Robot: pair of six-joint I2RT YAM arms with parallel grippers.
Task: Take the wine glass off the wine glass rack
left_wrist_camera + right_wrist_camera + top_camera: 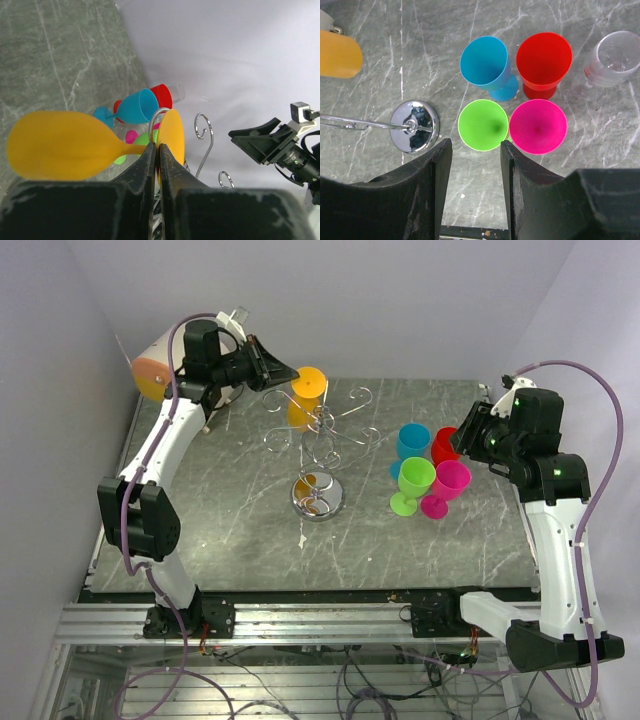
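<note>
An orange wine glass (307,395) hangs upside down from a back arm of the silver wire wine glass rack (322,436), which stands on a round chrome base (318,498). My left gripper (285,373) reaches in from the left and is shut on the edge of the glass's foot. In the left wrist view the orange bowl (60,145) lies left of my left gripper (159,150), the foot (171,132) sits at its fingertips, and a wire hook (204,131) curls beyond. My right gripper (476,150) hangs open above the table, near the plastic glasses.
To the right of the rack stand upright blue (485,62), red (543,57), green (482,125) and pink (537,126) plastic glasses, with a clear glass (612,55) beside the red one. White walls close the back and both sides.
</note>
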